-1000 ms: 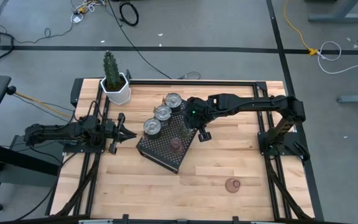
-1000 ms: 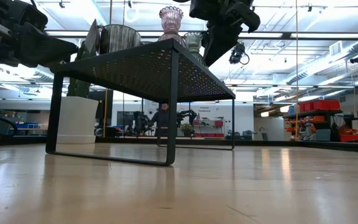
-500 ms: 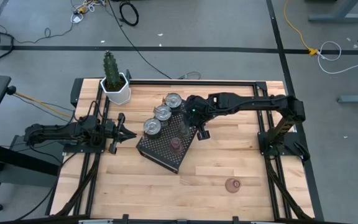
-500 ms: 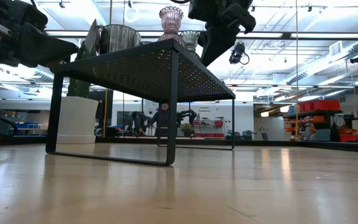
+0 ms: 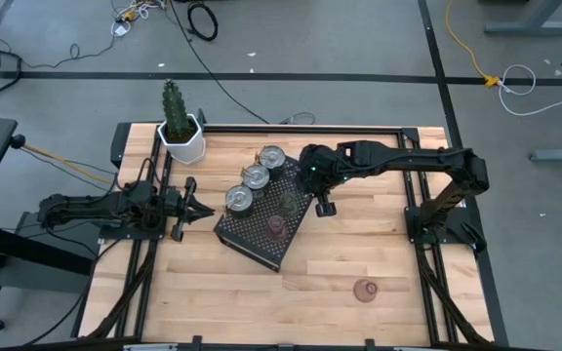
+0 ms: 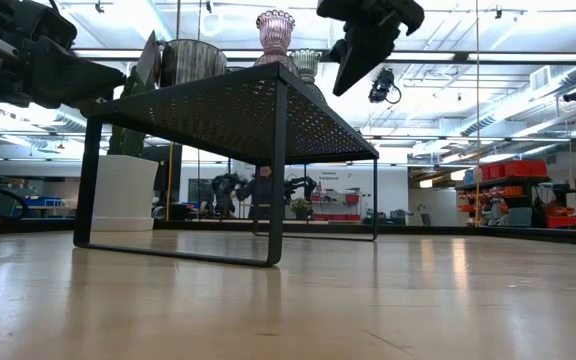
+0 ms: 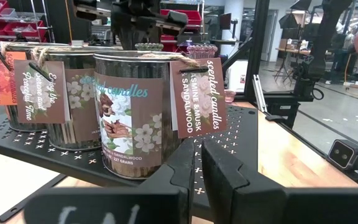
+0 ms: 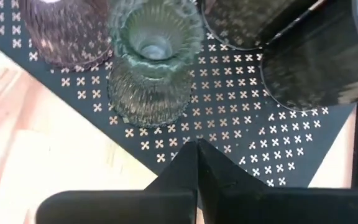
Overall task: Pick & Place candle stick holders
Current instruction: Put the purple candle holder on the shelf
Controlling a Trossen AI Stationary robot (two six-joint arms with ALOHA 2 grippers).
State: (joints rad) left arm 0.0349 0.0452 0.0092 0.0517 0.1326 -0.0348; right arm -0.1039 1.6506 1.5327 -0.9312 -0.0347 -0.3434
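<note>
High view: right claw (image 5: 324, 207) pressed together, empty, hanging just off the black perforated tray's (image 5: 252, 244) right edge.
Olive glass holder (image 5: 288, 203) and pink glass holder (image 5: 276, 224) stand on the tray – three silver tins (image 5: 239, 199) along its upper-left side; another pink holder (image 5: 365, 289) sits lower right on the tabletop (image 5: 359, 244). Left claw (image 5: 201, 211), also closed and empty, waits mid-left.

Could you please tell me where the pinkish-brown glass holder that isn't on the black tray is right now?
In the high view, the lone pinkish-brown glass holder stands on the wooden table near its front right, apart from the black perforated tray.
</note>
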